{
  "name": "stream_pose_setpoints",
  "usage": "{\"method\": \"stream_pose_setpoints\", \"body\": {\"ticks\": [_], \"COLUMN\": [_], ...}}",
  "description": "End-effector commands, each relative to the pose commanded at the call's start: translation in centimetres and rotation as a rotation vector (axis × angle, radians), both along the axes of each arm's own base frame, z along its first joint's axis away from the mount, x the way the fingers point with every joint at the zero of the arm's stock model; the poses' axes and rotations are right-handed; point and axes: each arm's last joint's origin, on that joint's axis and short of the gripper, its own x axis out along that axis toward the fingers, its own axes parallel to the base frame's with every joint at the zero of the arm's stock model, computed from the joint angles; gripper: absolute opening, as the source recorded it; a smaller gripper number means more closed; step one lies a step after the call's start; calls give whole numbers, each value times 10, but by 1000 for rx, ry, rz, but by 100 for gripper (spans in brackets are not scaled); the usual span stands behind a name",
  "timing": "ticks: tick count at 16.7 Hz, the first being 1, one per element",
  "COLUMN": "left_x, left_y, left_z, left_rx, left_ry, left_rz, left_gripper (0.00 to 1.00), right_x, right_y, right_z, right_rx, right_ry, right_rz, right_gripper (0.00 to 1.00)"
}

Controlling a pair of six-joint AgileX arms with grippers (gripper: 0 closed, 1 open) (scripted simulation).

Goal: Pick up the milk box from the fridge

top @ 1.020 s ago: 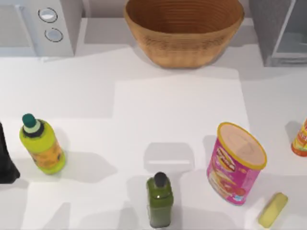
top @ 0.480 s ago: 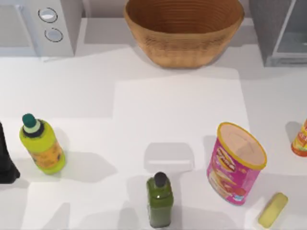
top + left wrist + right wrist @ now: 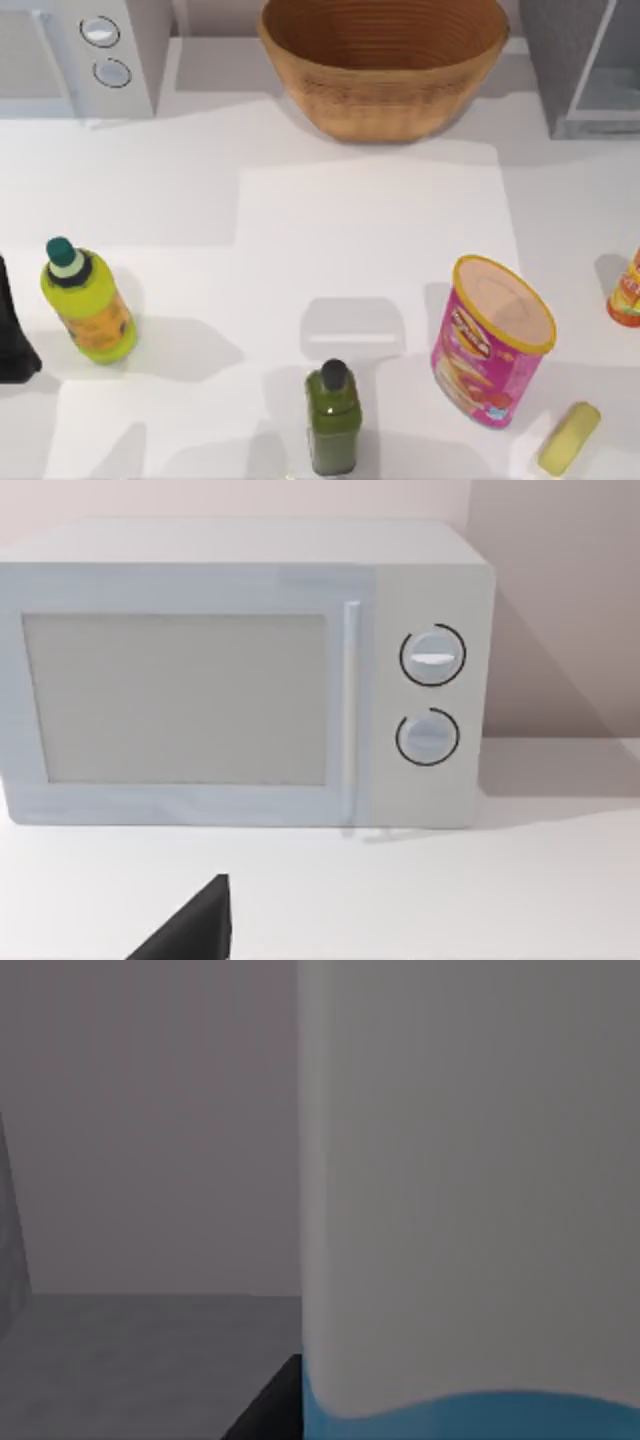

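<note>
Table [image 3: 350,240] — white, fridge [image 3: 580,65] rear-right

At the top right of the top view we catch just a corner of the fridge [image 3: 585,65], the rest cut by the frame. The white appliance [image 3: 75,55] is clipped at the upper left, and an orange-labelled container [image 3: 627,290] runs off the right edge. In the right wrist view the milk box [image 3: 470,1190] looms so close we see just a white face and a blue band, cropped on three sides. A dark wedge [image 3: 190,925] at the bottom of the left wrist view we cannot identify.
</note>
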Motion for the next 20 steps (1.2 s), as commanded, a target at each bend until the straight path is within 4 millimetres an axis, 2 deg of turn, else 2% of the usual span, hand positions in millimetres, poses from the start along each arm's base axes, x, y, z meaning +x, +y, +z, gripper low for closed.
{"method": "stream_pose_setpoints", "body": {"ticks": [2,10,14,18,20], "left_x": [0,0,0,0,0], "left_y": [0,0,0,0,0], "left_z": [0,0,0,0,0], "left_rx": [0,0,0,0,0], "left_ry": [0,0,0,0,0], "left_rz": [0,0,0,0,0], "left_gripper": [100,100,100,100,100], "right_x": [0,0,-1,-24,-44], "right_y": [-2,-1,-2,-4,-3], "right_z": [2,50,49,67,57], "right_rx": [0,1,2,-13,-3], "right_ry": [-3,-1,1,-53,-20], "right_rz": [-4,-3,-4,-4,-1], "right_gripper": [0,0,0,0,0]}}
